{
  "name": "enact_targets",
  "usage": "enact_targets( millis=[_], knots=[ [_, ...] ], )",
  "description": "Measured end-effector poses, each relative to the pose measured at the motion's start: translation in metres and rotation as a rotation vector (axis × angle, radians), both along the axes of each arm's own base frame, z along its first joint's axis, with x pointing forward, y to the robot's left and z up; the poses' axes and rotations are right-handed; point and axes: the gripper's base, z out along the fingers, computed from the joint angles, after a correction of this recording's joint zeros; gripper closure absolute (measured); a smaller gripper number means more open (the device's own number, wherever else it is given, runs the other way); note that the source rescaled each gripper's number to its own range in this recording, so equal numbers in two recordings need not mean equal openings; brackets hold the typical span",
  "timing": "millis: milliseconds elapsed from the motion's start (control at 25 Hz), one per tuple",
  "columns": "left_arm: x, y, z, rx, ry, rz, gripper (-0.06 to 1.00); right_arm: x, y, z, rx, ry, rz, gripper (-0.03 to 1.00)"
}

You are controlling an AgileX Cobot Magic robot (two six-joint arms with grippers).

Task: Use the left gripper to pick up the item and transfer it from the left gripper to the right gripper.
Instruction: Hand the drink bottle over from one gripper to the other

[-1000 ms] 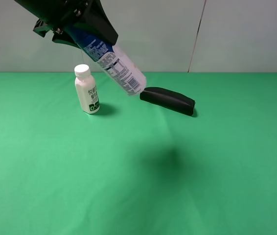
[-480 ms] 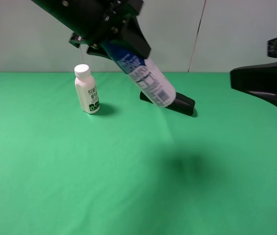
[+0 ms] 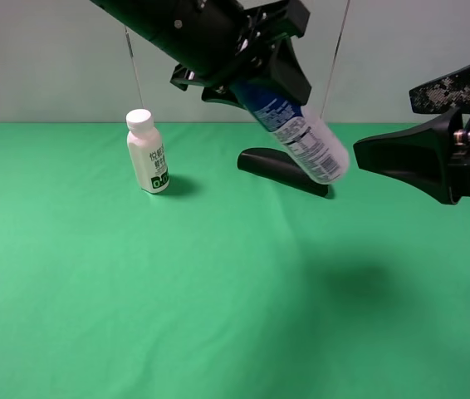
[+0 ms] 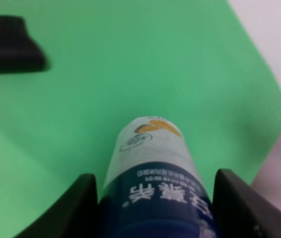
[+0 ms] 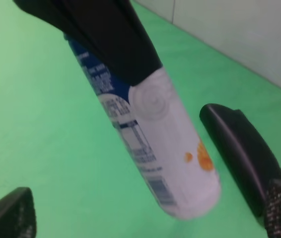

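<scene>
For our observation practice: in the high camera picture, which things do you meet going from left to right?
The small white bottle, then the tall bottle held in the air, then the right pincer.

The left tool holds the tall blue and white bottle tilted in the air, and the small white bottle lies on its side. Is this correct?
Not entirely. The small white bottle stands upright on the green cloth, as the exterior high view shows. The left tool does hold the tall blue and white bottle tilted in the air.
</scene>
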Motion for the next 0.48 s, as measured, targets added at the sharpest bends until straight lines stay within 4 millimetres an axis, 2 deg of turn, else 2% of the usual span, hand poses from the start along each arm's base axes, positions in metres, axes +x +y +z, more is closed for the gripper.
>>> enact_targets(
  millis=[480],
  knots=[
    [-0.007,-0.014,0.014,-0.188,0.021,-0.035,0.94,0.001,0.0,0.001,-0.009,-0.02,0.003,-0.03]
  ],
)
